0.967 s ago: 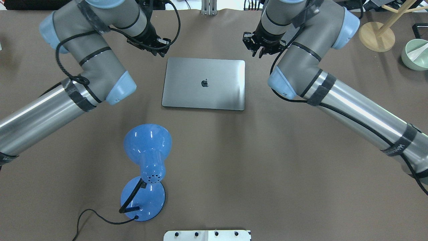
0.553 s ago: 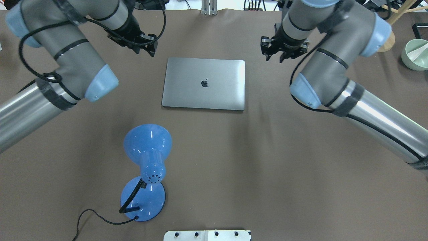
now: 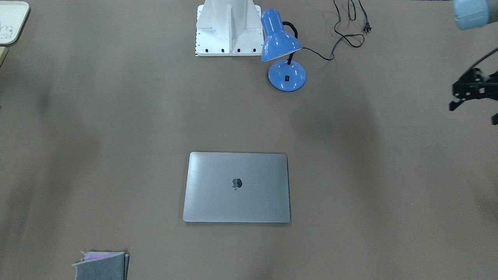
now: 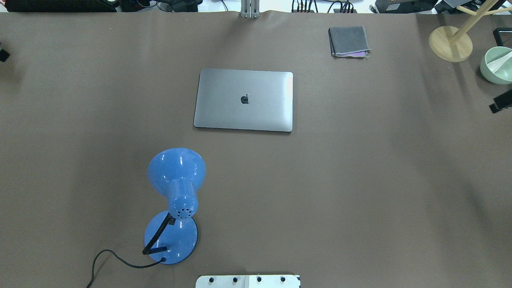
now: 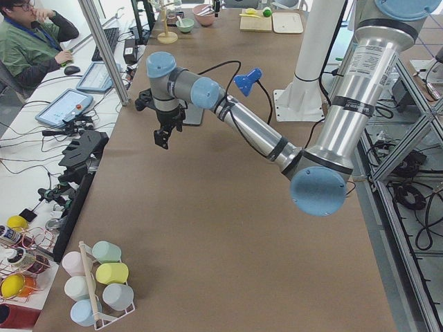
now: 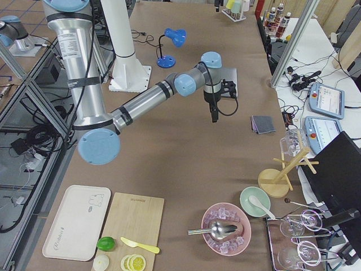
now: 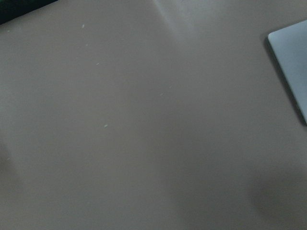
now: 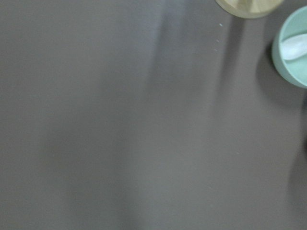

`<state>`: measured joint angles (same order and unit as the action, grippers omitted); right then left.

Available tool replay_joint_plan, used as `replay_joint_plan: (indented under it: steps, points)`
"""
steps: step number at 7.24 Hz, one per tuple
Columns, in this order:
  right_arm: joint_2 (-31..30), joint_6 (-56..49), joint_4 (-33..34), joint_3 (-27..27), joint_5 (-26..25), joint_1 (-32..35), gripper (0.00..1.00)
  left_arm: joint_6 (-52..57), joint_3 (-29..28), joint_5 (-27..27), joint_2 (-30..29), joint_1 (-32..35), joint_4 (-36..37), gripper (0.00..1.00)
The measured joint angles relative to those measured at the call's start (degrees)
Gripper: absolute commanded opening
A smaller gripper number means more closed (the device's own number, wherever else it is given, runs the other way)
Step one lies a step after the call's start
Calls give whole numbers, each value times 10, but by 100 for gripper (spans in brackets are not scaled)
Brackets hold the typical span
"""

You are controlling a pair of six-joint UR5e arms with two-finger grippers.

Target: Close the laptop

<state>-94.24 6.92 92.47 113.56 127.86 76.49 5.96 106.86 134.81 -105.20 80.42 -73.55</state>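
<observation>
The silver-grey laptop [image 4: 244, 100] lies shut and flat on the brown table, lid up with the dark apple logo showing; it also shows in the front view [image 3: 236, 187]. One corner shows in the left wrist view [image 7: 290, 62]. My left gripper [image 3: 472, 97] hangs in the air far to the laptop's side, cut off by the view's edge, with only a sliver in the overhead view [image 4: 3, 54]. My right gripper [image 4: 502, 102] is a dark sliver at the right edge. The left one is wide open; I cannot tell whether the right one is open or shut. Neither touches the laptop.
A blue desk lamp [image 4: 176, 200] with its cord stands near the robot's base. A folded grey cloth [image 4: 349, 41] lies at the far right. A wooden stand [image 4: 451, 43] and a green bowl [image 4: 497, 65] sit at the right edge.
Both arms have swung outward from beside the laptop's far corners to the table's sides, uncovering the grey cloth. The laptop has not moved.
</observation>
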Motion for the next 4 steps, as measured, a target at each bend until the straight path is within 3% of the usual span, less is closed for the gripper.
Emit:
replay_joint_plan:
  steps: [2,4]
  points:
    - [-77,-146,-1,-41,10,90,100,66,-37,3,69,45,2,98]
    - [-120,-203,-4,-80,3,136,100,73,-60,5,119,79,-12,98]
